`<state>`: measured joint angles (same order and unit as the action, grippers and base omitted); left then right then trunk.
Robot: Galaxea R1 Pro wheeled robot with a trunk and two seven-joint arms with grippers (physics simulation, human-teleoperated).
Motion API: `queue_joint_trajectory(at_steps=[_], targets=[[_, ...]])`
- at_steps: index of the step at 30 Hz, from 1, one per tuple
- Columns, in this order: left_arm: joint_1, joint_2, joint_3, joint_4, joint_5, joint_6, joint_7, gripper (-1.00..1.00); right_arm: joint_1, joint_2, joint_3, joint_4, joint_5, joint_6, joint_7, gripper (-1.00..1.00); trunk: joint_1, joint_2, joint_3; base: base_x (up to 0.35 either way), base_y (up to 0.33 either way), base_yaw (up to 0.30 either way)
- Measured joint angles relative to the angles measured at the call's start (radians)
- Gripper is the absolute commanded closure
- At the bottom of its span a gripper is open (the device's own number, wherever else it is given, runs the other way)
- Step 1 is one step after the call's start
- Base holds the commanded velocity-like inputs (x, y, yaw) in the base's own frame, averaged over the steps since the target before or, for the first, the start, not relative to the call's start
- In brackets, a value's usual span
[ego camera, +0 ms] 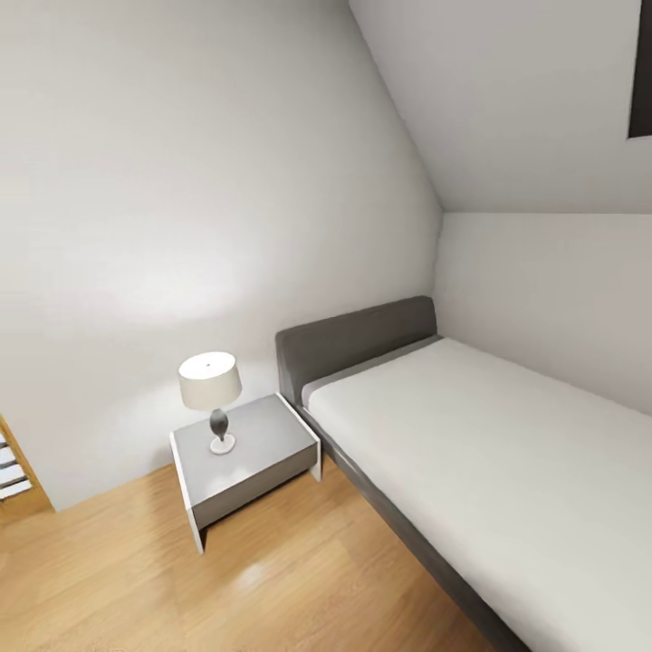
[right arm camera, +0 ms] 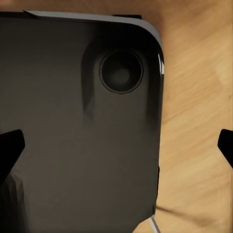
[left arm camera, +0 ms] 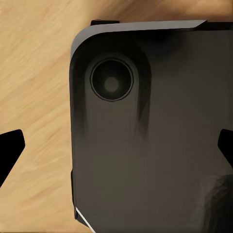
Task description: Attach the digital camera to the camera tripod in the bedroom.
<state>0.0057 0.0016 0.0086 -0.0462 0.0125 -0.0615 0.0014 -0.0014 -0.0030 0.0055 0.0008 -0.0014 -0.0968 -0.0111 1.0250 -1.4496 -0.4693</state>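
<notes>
Nearest to us, below each pincer, sits a dark, rounded-cornered panel of the robot's own base (left arm camera: 160,145), with a round recessed disc (left arm camera: 111,82) set near its corner; in the right wrist view the same kind of panel (right arm camera: 77,136) lies under the fingers, and beyond both runs the light wood floor (left arm camera: 39,87). The left pincer (left arm camera: 116,148) stands wide open, its two dark fingertips (left arm camera: 10,145) poking in from opposite edges with nothing between them; the right pincer (right arm camera: 116,148) is equally spread and holds nothing. Well ahead of both pincers, the head view takes in the bedroom: a grey bed (ego camera: 362,340) with a white mattress (ego camera: 507,462) under a sloped ceiling, a dark-framed skylight (ego camera: 641,72) at the upper corner, and just beside the headboard a small grey nightstand (ego camera: 249,453) carrying a white-shaded lamp (ego camera: 210,385). We can spot neither the digital camera nor the camera tripod from here, so we cannot say where they stand. We judge the step in hand to be the search: we have reached the bedroom but not yet found the task's things. The next move calls for turning the base or head to sweep the rest of the room, keeping both arms tucked low until the camera comes into sight.
</notes>
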Motion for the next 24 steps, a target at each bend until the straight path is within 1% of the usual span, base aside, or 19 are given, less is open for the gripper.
queue_joint_trajectory(at_steps=[24], targets=[[0.000, 0.000, 0.000, 0.000, 0.000, -0.001, 0.000, -1.00, 0.000, 0.000, 0.000, 0.000, 0.000, 0.000, 0.000, -1.00, 0.000, 0.000, 0.000, 0.000, 0.000, 0.199]])
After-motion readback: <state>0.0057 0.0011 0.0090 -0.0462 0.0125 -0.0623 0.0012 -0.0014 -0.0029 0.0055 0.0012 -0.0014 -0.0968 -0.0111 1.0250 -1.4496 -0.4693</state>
